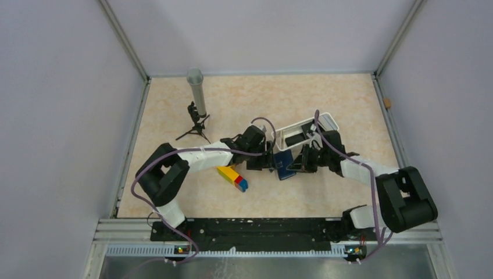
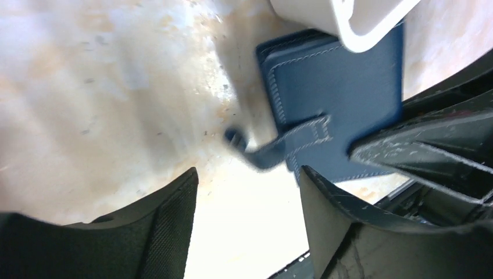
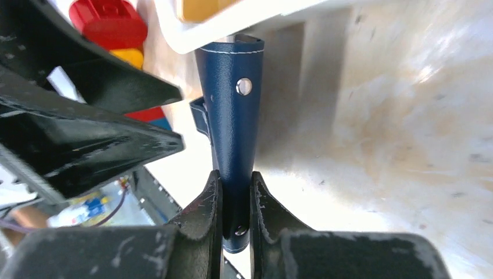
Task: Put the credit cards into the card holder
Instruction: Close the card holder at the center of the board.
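The navy card holder (image 1: 283,163) sits between my two grippers, just in front of the white tray. My right gripper (image 3: 235,181) is shut on one edge of the card holder (image 3: 231,125), which stands on edge with its snap stud facing the camera. My left gripper (image 2: 247,195) is open just short of the card holder (image 2: 337,87), with nothing between its fingers; the holder's strap hangs loose toward it. A yellow-gold credit card (image 3: 200,7) shows inside the tray, cut off by the frame's top. A greyish card is visible in the tray's right end.
The white tray (image 1: 317,123) lies tilted just behind the grippers, its rim (image 2: 360,26) overlapping the holder. Toy bricks (image 1: 232,177) lie near the left gripper. A grey microphone on a black tripod (image 1: 196,99) stands at the back left. Walls enclose the table.
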